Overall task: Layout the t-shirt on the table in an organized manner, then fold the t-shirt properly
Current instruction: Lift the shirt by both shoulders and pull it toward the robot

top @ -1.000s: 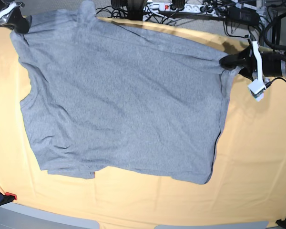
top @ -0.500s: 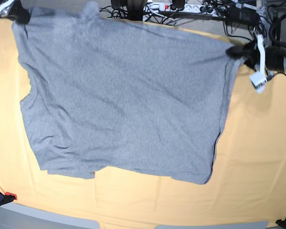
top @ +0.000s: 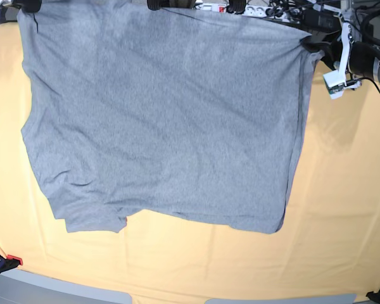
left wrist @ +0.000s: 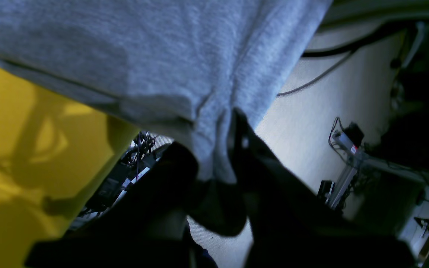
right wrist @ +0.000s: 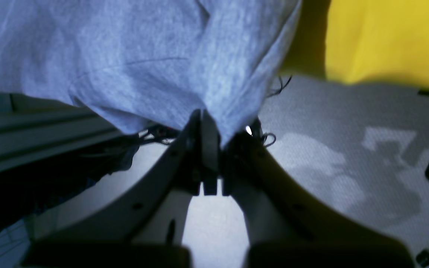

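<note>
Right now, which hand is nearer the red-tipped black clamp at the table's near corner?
Right. The right hand holds the heather-grey cotton t-shirt on the side of the red-tipped black clamp; the left hand holds the other corner, along the same edge.

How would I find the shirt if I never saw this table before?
Look at the big yellow-orange table. Spread across most of it lies the t-shirt, its far corners pinched by the left gripper and right gripper. It is the only grey thing lying there.

t-shirt spread on table; far edge apparently past table's back edge
</note>
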